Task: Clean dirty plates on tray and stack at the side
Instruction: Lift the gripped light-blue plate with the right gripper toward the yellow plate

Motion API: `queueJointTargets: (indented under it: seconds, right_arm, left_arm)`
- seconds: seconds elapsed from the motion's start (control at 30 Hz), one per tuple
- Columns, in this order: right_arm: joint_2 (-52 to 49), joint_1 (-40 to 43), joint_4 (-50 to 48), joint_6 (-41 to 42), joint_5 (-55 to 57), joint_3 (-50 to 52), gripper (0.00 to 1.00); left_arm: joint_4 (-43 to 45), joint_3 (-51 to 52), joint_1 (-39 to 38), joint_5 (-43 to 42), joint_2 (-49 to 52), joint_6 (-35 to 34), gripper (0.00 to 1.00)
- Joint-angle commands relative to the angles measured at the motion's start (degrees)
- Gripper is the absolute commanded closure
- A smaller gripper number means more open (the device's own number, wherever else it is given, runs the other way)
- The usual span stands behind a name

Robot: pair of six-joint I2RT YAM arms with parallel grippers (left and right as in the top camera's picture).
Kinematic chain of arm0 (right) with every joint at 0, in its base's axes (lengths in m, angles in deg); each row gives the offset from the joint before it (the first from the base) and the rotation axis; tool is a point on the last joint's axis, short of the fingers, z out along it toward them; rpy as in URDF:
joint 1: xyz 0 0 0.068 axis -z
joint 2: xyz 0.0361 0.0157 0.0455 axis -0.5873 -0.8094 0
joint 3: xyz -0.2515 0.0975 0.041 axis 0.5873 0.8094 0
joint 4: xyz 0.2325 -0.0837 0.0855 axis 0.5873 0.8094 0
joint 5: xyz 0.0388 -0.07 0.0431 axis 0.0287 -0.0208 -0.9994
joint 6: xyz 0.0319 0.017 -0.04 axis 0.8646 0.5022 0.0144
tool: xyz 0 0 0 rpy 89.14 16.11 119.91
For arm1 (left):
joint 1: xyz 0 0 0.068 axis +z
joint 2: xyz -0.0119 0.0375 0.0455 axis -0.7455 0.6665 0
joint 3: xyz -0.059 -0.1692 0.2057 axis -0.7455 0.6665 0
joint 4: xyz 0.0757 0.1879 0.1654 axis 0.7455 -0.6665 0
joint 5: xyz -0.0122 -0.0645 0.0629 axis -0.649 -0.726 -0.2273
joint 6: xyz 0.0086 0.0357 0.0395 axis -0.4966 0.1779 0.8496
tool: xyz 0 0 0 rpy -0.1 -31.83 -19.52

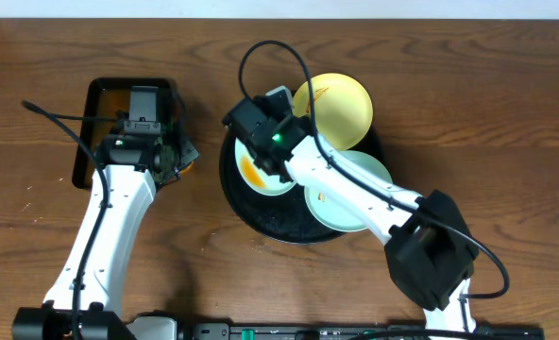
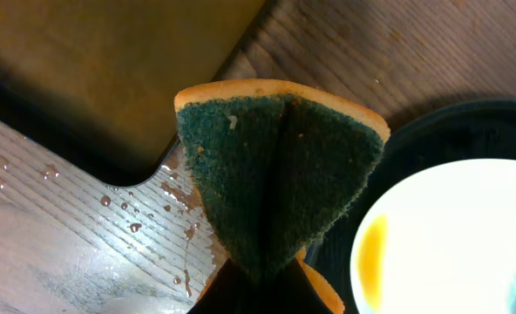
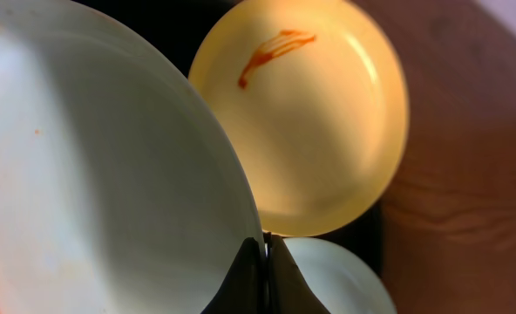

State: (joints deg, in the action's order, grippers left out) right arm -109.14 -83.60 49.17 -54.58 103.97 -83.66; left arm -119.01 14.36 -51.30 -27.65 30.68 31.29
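Little of the job looks done. Two plates sit on the tray (image 1: 279, 225) in the middle of the overhead frame, the third is held above it, and none is stacked on the bare surface (image 1: 506, 113) beside it.

The yellow plate (image 1: 336, 106), at the tray's upper right, carries an orange-brown streak. The mint plate (image 1: 261, 175) over the tray's left has an orange smear near its edge. The second mint plate (image 1: 334, 215), lower right, shows only faint specks, and I cannot tell whether it counts as clean.

The right claw (image 3: 265, 262) is pinched tight on the rim of the smeared mint plate – in its wrist view the two tips meet over the edge at bottom centre. The left claw (image 1: 171, 156) is closed on a sponge (image 2: 275, 166), folded with its green face outward. It hangs over the wet surface between the liquid tray (image 1: 84, 142) at upper left and the round tray, close to the smeared plate but not touching it.

As I judge it, the right claw is about to carry the smeared plate away from the sponge, toward the yellow plate – scrubbing all three plates and stacking them remain.
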Motion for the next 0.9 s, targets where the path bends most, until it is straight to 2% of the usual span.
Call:
queueJointTargets:
  seconds: [0.0, 0.3, 0.4, 0.63, 0.87]
  right_arm:
    - [3.4, -1.1, 0.4, -0.7, 10.3, -0.6, 0.99]
    - [7.5, -1.4, 0.1, -5.4, 15.8, -3.5, 0.99]
    - [8.8, -1.4, -0.9, -9.1, 16.0, -3.8, 0.99]
    - [9.3, -1.6, -5.3, -25.8, 16.2, -3.8, 0.99]
    - [9.3, -2.0, -11.7, -40.3, 22.1, -3.8, 0.99]
  left_arm:
    - [0.1, 0.8, 0.2, -0.1, -0.3, -0.3, 0.92]
    - [0.1, 0.8, 0.2, -0.1, -0.3, -0.3, 0.92]
    - [0.1, 0.8, 0.2, -0.1, -0.3, -0.3, 0.92]
    - [0.1, 0.8, 0.2, -0.1, -0.3, -0.3, 0.92]
    - [0.3, 0.8, 0.2, -0.1, -0.3, -0.3, 0.92]
